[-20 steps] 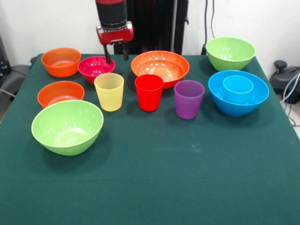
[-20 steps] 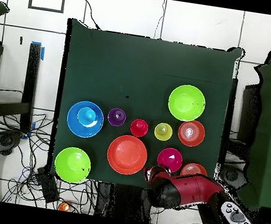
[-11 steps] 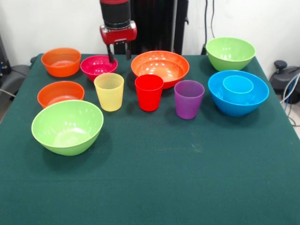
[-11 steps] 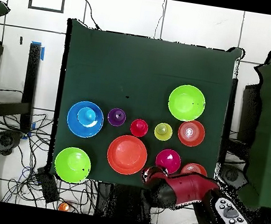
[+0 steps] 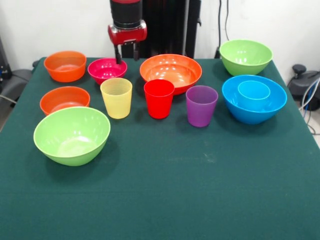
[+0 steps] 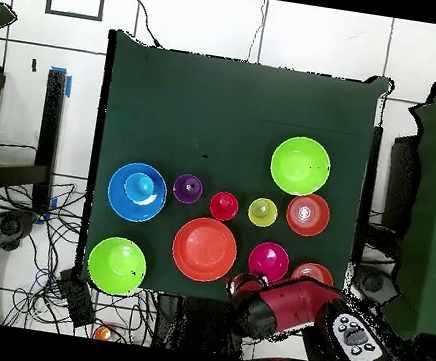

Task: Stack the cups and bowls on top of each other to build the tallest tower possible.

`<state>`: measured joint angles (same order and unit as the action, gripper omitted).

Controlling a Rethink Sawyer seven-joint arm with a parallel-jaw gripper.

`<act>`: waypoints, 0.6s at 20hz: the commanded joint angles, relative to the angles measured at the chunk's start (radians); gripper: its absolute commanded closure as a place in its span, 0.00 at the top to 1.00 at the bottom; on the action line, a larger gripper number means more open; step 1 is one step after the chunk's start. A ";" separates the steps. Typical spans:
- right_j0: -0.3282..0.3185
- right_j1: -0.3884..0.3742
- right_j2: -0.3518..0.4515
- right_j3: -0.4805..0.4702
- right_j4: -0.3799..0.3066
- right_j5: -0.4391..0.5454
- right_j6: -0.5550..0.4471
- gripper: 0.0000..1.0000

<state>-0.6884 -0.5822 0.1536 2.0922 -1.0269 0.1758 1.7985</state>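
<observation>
Front view, left to right: small orange bowl (image 5: 65, 65) at far left, second small orange bowl (image 5: 64, 99) nearer, large lime bowl (image 5: 72, 134) nearest. Magenta bowl (image 5: 107, 69) behind yellow cup (image 5: 116, 97). Gripper (image 5: 127, 53) at magenta bowl's right rim, one finger (image 5: 118, 54) over the rim, fingers spread, nothing pinched. Wide orange bowl (image 5: 171, 72) behind red cup (image 5: 159, 98); purple cup (image 5: 201, 105) beside. Light blue cup (image 5: 254, 90) nested in blue bowl (image 5: 254, 106); second lime bowl (image 5: 246, 56) behind. All on green table (image 5: 175, 190)
</observation>
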 commanded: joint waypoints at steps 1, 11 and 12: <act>0.050 0.028 -0.001 -0.123 -0.066 -0.065 0.053 1.00; 0.129 0.032 -0.076 -0.167 -0.092 -0.168 0.075 1.00; 0.129 0.032 -0.077 -0.168 -0.089 -0.171 0.073 1.00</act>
<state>-0.6003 -0.5823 0.0580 2.0487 -1.0656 0.1033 1.7985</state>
